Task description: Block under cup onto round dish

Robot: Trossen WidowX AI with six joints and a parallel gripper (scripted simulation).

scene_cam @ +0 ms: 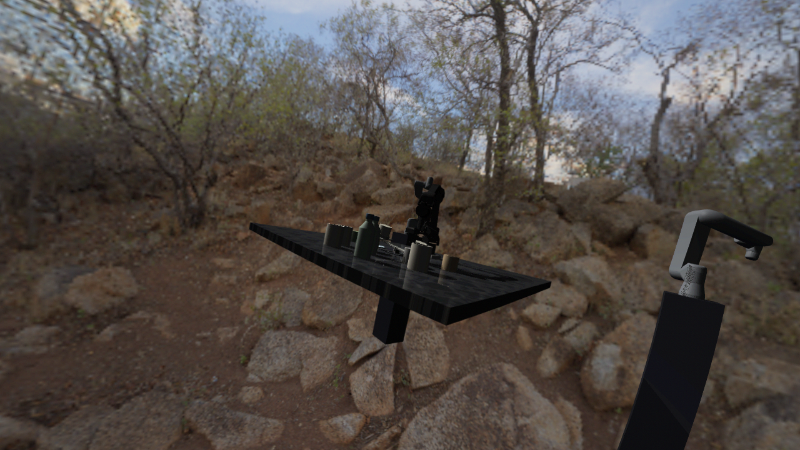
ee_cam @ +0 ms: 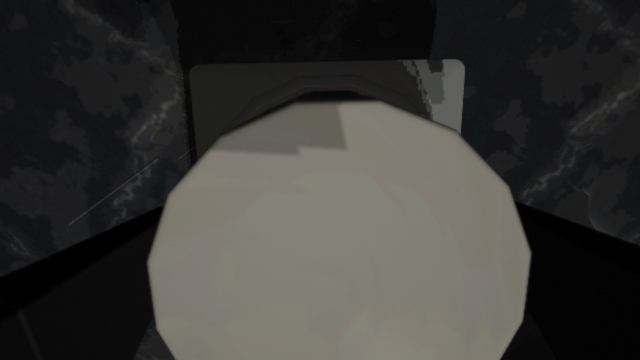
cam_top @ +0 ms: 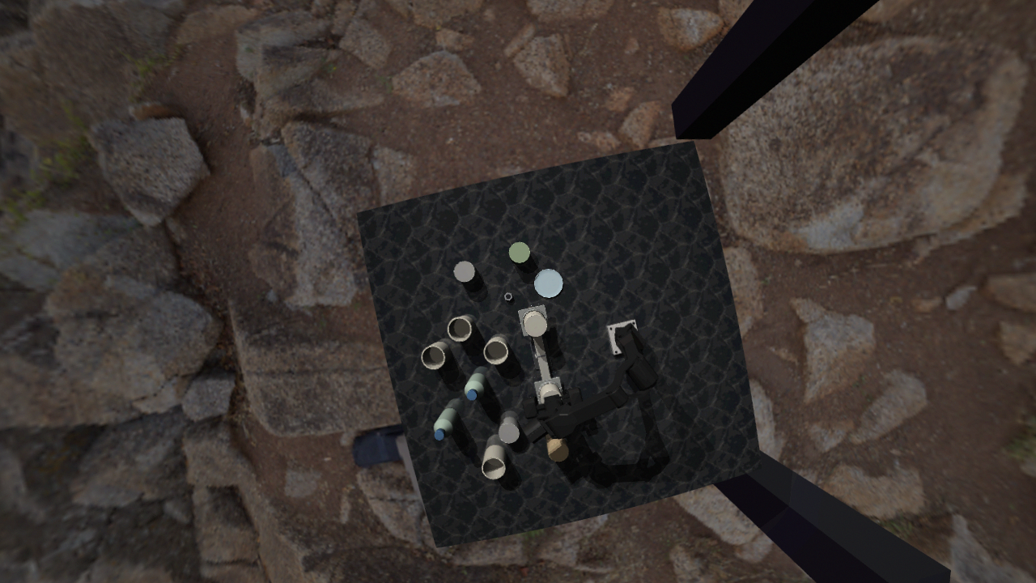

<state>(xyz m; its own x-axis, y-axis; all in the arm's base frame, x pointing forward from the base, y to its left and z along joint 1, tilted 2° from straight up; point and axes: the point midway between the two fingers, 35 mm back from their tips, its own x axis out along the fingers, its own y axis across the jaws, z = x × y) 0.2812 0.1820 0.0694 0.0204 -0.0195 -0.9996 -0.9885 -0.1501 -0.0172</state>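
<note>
Dark veined tabletop, supporting all items. Claw: standing released, straddling one upright balance cup. Twin cup: occupying the balance's other end. Pale dish: lying beyond. Block: hiding from view.

In the top view, the arm partly hides the near cup and its plate. The wrist view's lower edge cuts off that cup. Distant items on the desk overlap, too small to tell.
</note>
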